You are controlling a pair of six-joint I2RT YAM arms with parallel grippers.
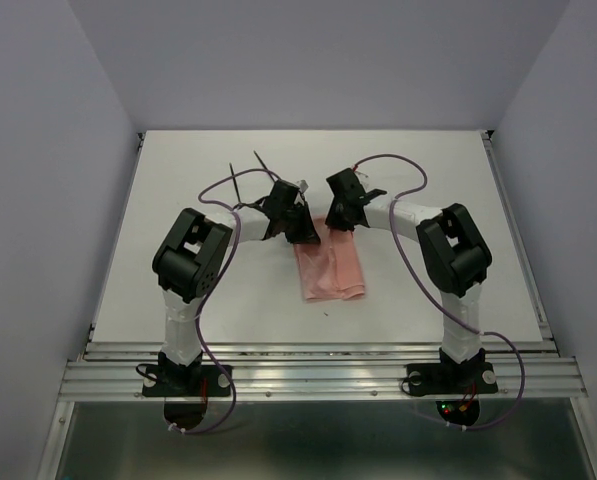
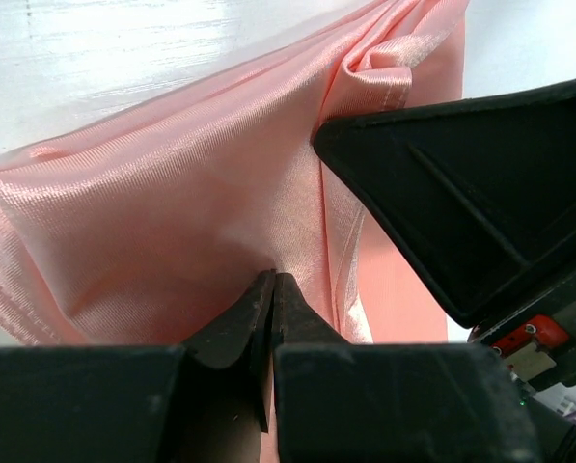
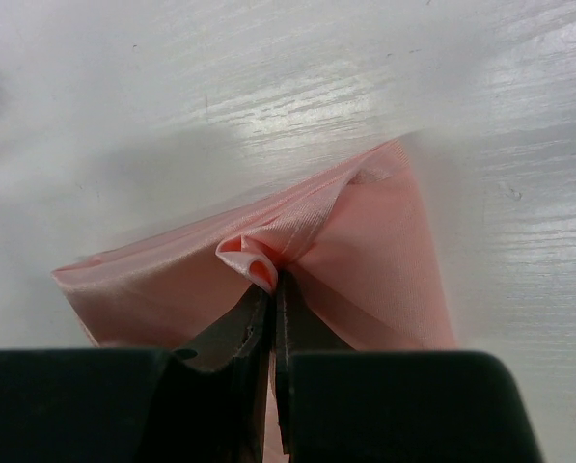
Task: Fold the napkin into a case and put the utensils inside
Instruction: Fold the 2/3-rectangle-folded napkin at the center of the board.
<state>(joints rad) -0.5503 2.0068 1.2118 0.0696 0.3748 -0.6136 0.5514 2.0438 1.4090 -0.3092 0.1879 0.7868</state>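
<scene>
Both grippers (image 2: pixel 271 282) (image 3: pixel 276 286) tight on napkin (image 1: pixel 330 268)

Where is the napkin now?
In the top view, the napkin lies at the table centre, its far edge pinched by the left gripper and right gripper.

White tabletop (image 1: pixel 228 300) filled the centre of the top view, matte, with a few small dark specks. Three plain walls boxed it in: back wall (image 1: pixel 318 60) at top of frame, left wall (image 1: pixel 28 200), right wall (image 1: pixel 578 150), all pale lavender-grey. Ribbed aluminium rail (image 1: pixel 318 375) ran across the lower frame along the tabletop's near edge. Thinner metal strip (image 1: pixel 519 240) ran up its right edge. Below the rail, at bottom of frame, sat a dull grey-green surface (image 1: pixel 318 445), floor or lower shelf, couldn't tell. Light was even and diffuse, shadows soft. In both wrist views the tabletop looked streaky, with bright glare in the upper frame and faint scuffs.
</scene>
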